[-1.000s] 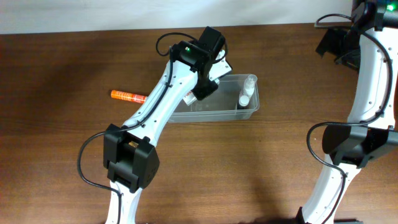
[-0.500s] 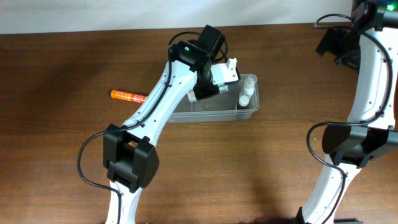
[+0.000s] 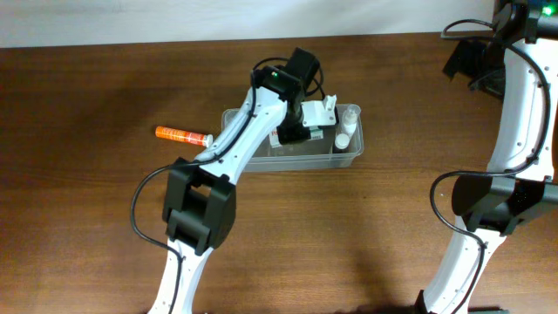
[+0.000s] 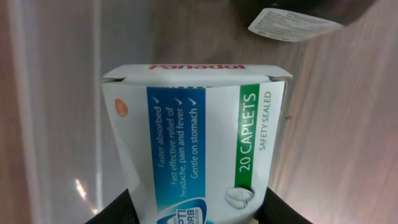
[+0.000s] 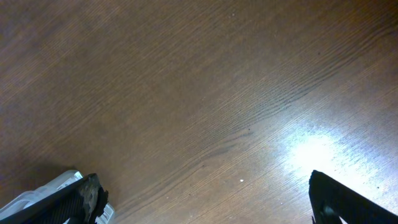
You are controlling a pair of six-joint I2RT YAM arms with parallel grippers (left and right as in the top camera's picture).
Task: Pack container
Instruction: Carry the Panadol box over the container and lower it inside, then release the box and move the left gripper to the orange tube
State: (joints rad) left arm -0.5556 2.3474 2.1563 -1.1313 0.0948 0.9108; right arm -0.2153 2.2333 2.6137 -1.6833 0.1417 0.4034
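The container (image 3: 301, 160) is a clear rectangular tub at the table's middle. A small white bottle (image 3: 347, 127) lies at its right end. Over the tub, my left gripper (image 3: 307, 123) is shut on a white, blue and green Panadol caplet box (image 3: 319, 112). In the left wrist view the box (image 4: 199, 137) fills the frame, with black fingers (image 4: 118, 211) clamped on both its sides and the tub's translucent wall (image 4: 56, 93) behind it. My right gripper (image 3: 475, 61) hangs at the far right back. It stands open (image 5: 205, 208) over bare wood, holding nothing.
An orange tube (image 3: 181, 134) lies on the table left of the tub. A white paper label (image 4: 292, 22) shows beyond the box in the left wrist view. The right arm's base (image 3: 497, 205) stands at the right side.
My left arm has swung right with the box, carrying it from the tub's left part toward the bottle end. The right arm has not moved.
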